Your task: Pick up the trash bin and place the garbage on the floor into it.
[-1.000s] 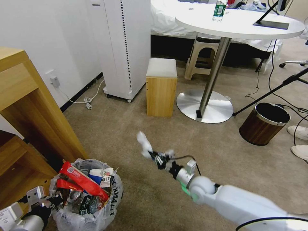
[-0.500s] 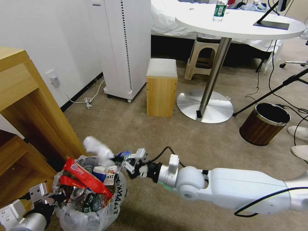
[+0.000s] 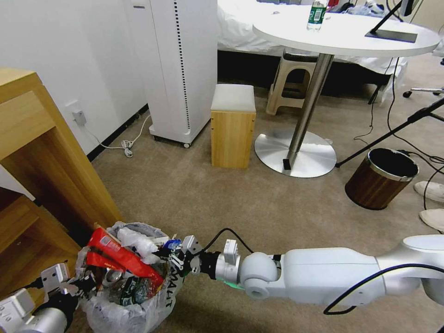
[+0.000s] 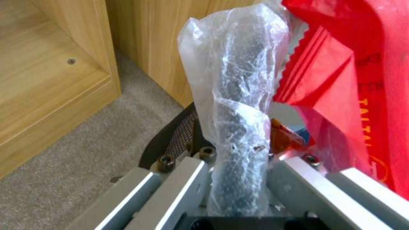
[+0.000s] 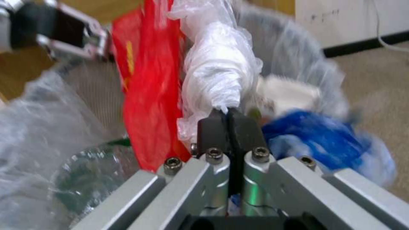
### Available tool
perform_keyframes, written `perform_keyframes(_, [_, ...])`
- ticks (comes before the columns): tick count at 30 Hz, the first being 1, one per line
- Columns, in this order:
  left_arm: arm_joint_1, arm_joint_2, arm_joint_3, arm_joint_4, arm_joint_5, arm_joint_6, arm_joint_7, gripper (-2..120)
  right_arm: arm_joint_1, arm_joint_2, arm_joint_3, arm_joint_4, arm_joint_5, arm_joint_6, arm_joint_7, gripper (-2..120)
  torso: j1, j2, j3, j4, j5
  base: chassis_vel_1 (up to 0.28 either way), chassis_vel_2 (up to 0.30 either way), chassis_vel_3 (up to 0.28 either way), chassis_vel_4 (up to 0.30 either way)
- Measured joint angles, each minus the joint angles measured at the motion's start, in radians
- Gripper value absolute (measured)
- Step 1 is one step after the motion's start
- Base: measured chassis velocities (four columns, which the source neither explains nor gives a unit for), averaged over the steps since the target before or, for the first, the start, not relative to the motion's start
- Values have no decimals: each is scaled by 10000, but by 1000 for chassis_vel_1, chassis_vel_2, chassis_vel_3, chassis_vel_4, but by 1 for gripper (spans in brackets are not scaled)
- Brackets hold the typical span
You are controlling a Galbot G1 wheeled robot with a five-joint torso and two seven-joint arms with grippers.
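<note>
Black trash bin (image 3: pixel 132 300) held off carpet beside wooden cabinet (image 3: pixel 41 152), left gripper (image 4: pixel 238 191) clamped on bin's bagged rim, right gripper (image 3: pixel 173 259) over bin, pinching white plastic wad (image 5: pixel 215 80), red snack bag (image 3: pixel 122 256) inside bin.

Floor (image 3: pixel 194 194): beige-brown short-pile carpet. On it, far centre: wooden box stool (image 3: pixel 232 126) with white top, round steel table base (image 3: pixel 296 152) just right of it, white tower unit (image 3: pixel 180 69) to the left. Right: wood-grain bin (image 3: pixel 380 177). Near left: wooden cabinet (image 3: pixel 41 152). Cable (image 3: pixel 125 147) along far left wall.
</note>
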Motion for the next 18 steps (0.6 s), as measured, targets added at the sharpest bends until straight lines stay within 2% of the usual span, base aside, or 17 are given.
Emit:
perform_keyframes(7, [0,-129,86,-2,104,1,13,1,15,279,-52,-130,101,-156,152,1,0,0,0,2,-1,0,0,0,0])
perform_keyframes(8, [-15,-135,91,11,113,1,25,1,27,252,-52,-65,117,-201,155,7,0,0,0,2,0,0,0,0,0])
perform_keyframes(9, [-17,-135,91,12,112,1,26,1,29,240,-51,-50,118,-207,155,9,0,0,0,1,0,0,0,0,0])
perform_keyframes(10, [-35,-126,91,36,111,1,32,1,30,157,-38,39,118,-225,156,17,0,0,0,1,-1,0,0,0,0])
perform_keyframes(11, [-35,-126,91,36,111,1,32,1,30,157,-38,39,118,-225,156,17,0,0,0,1,-1,0,0,0,0])
perform_keyframes(13, [-65,-77,80,121,101,1,40,1,-1,-28,73,219,118,-241,158,27,0,0,-1,0,0,0,0,0,0])
perform_keyframes(15, [-68,-68,80,142,99,1,41,1,-15,-83,106,264,116,-242,158,30,0,0,0,1,0,0,0,0,0])
perform_keyframes(17, [-78,-47,81,196,98,1,41,1,-59,-244,218,438,95,-241,166,42,0,0,0,0,0,0,0,0,0])
perform_keyframes(18, [-78,-47,81,196,98,1,41,1,-59,-244,218,438,95,-241,166,42,0,0,0,0,0,0,0,0,0])
